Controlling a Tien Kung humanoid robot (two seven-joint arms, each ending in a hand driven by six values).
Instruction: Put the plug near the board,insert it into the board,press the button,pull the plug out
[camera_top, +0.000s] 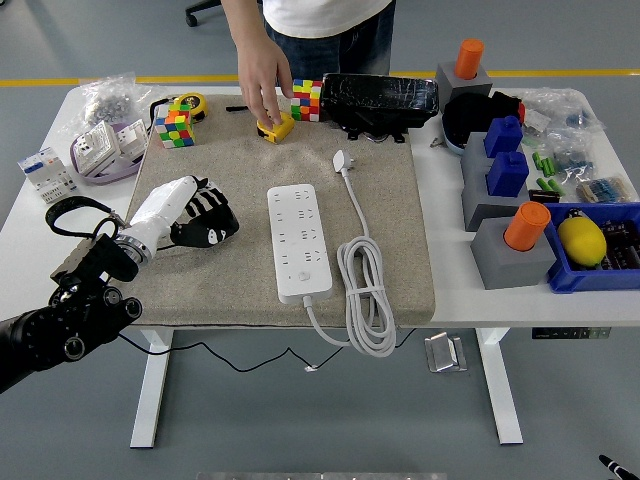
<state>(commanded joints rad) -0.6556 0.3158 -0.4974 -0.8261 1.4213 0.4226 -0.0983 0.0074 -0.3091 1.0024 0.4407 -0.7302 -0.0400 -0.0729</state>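
A white power strip (299, 241) lies lengthwise on the beige mat (390, 215). Its white cable (365, 295) coils at the strip's right, and the white plug (343, 161) rests on the mat above, apart from the strip. My left hand (205, 221), black fingers under a white shell, hovers over the mat left of the strip, curled around a black power adapter. A person's hand (263, 85) rests on the yellow tape measure (276, 128) at the mat's far edge. My right arm is out of view.
Two Rubik's cubes (171, 129) (307, 99), a black case (381, 98) and a second tape measure (189, 103) line the back. Grey blocks with blue and orange pegs (510, 200) and a blue bin holding a lemon (582, 240) fill the right side.
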